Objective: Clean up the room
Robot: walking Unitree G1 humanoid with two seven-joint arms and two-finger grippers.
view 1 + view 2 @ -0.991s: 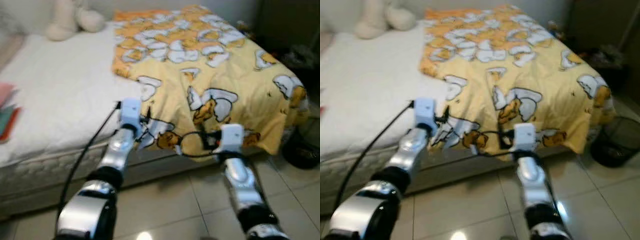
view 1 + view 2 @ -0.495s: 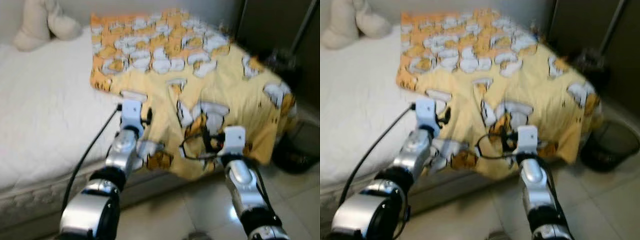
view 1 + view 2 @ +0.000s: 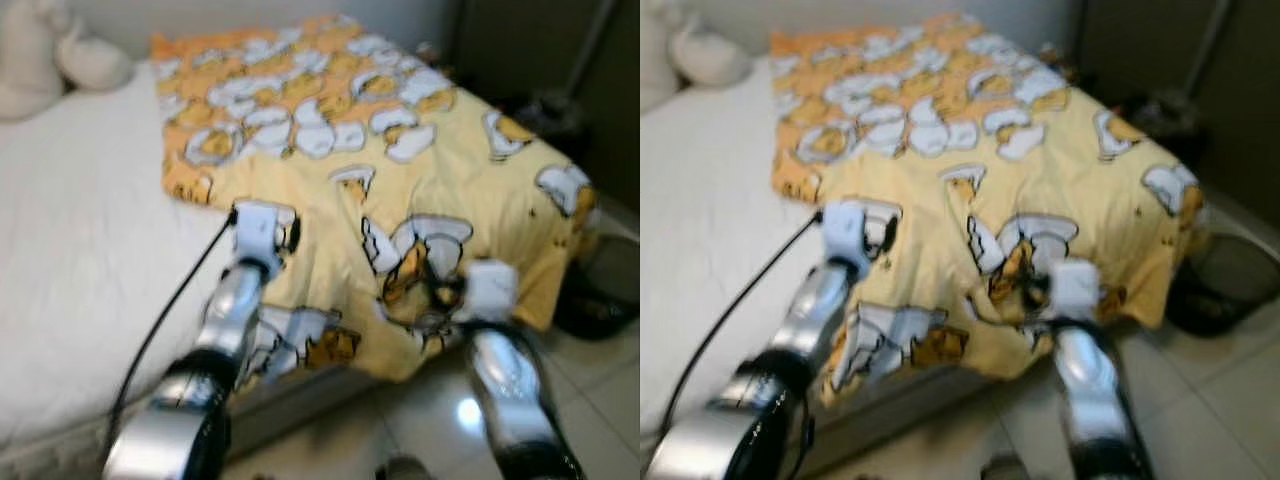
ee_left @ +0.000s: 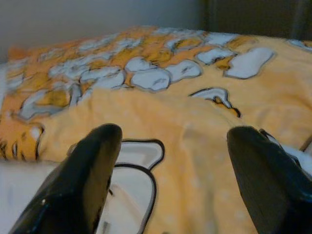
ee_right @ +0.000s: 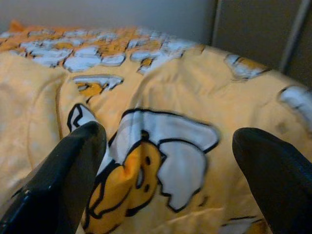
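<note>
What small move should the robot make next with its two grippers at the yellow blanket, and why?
Probably ease both grippers down onto the yellow blanket and close on its near edge. Left gripper and right gripper both stand open with only blanket cloth between their fingers, and the blanket hangs crumpled over the bed corner.

Silver arms, white wrists, black cable (image 3: 165,315).

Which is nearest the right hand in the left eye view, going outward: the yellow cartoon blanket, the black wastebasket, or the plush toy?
1. Yellow cartoon blanket, directly under and ahead of the right hand.
2. Black wastebasket, on the floor off to its right.
3. Plush toy, far left corner of the bed.
</note>
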